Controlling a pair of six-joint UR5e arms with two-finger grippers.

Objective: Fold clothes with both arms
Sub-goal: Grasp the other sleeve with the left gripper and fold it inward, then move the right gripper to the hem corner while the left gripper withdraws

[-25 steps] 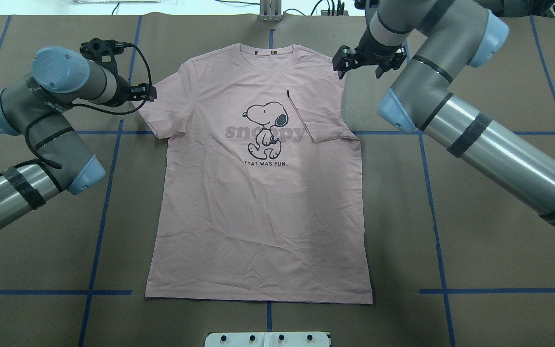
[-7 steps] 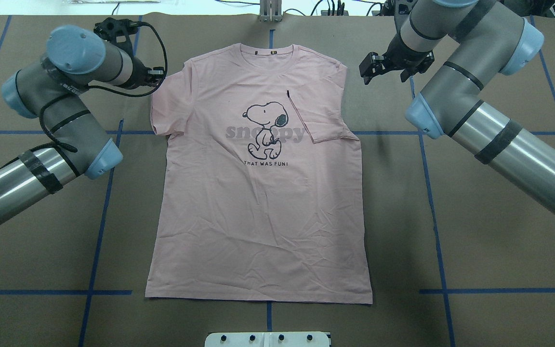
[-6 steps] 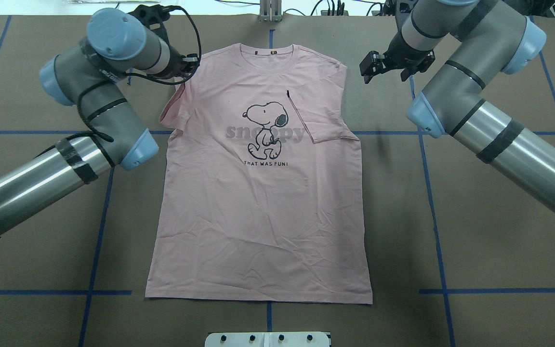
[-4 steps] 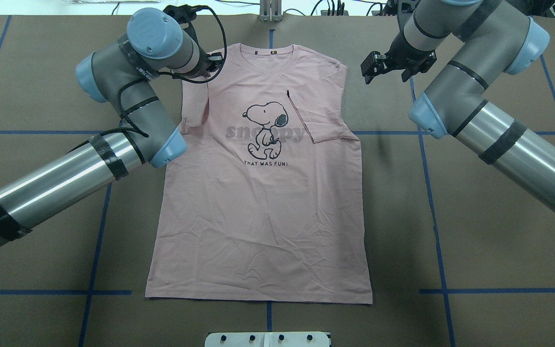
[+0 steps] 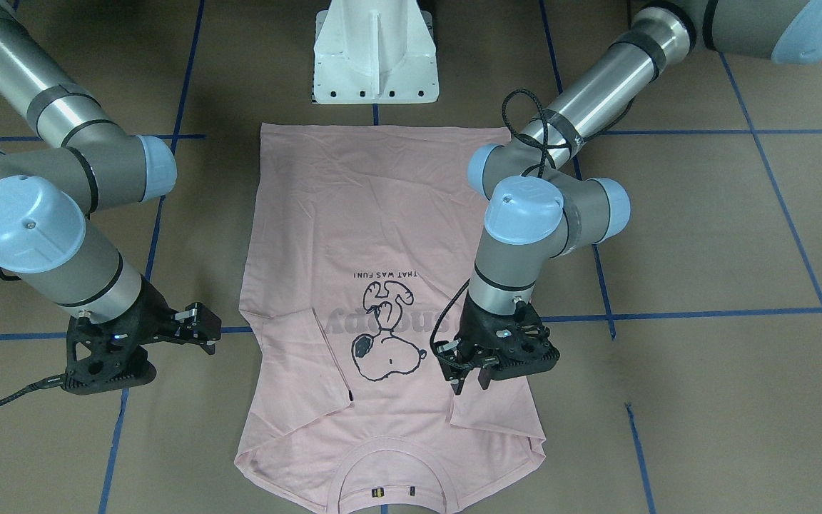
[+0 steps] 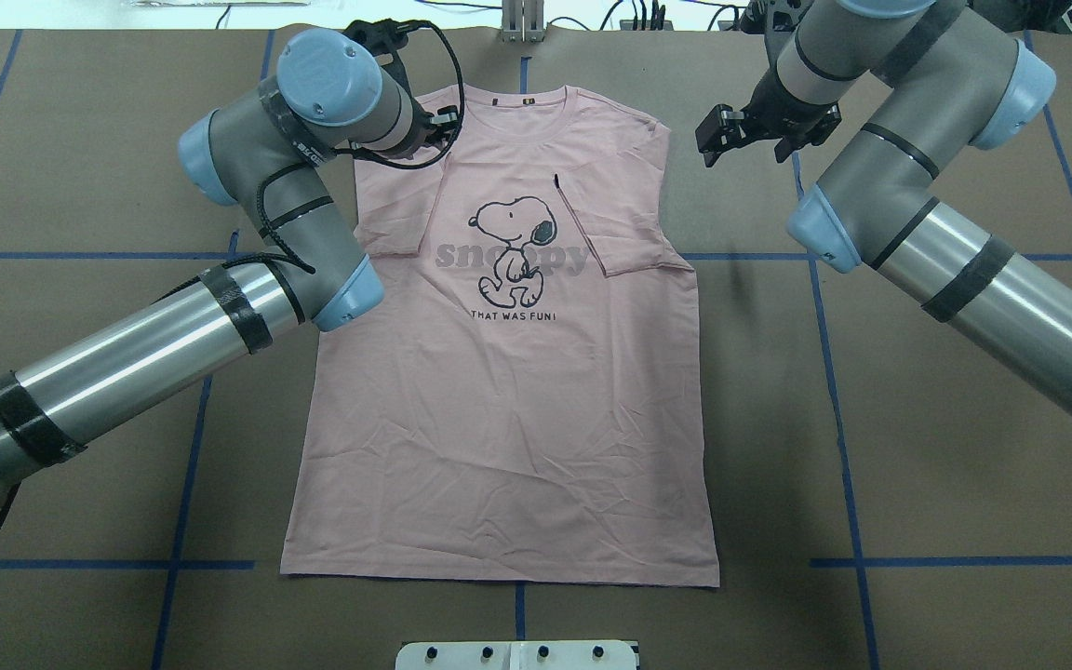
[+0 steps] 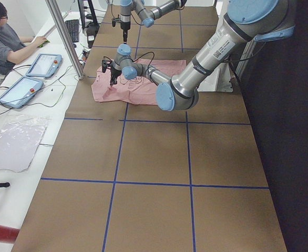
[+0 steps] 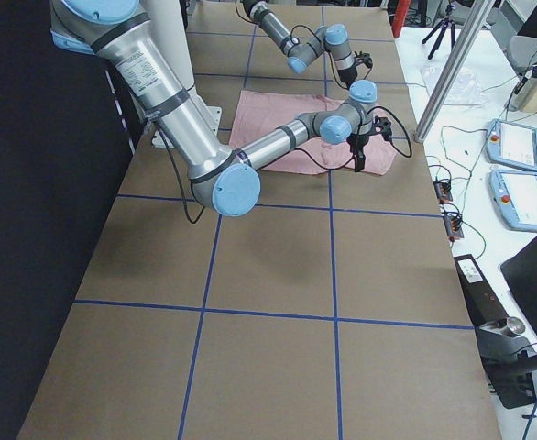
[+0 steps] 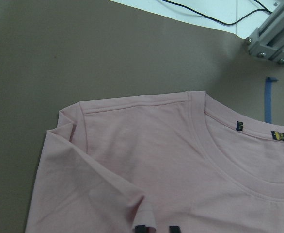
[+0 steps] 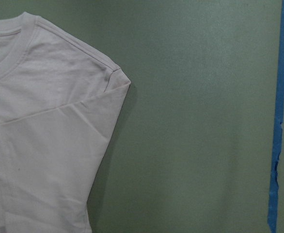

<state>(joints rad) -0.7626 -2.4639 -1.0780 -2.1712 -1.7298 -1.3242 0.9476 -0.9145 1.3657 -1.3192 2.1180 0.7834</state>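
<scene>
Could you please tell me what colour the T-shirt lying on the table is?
The T-shirt is pale pink; the overhead exterior view shows it best.

One pink T-shirt (image 6: 499,419), one Snoopy print (image 6: 513,247) on it, two grey robot arms, the left arm (image 6: 127,358) and the right arm (image 6: 1011,298), two black claws, the left claw (image 5: 469,384) and the right claw (image 5: 207,332), one brown worktop (image 6: 964,447), one white base pedestal (image 5: 375,50), one seated operator (image 7: 4,42), two flat control screens, the farther screen (image 7: 43,64) and the nearer screen (image 7: 18,92)

On the brown desk (image 7: 154,157), the near arm's left gripper (image 7: 111,82) points down onto the pink T-shirt (image 7: 141,92); an operator (image 7: 4,44) sits nearby.
</scene>
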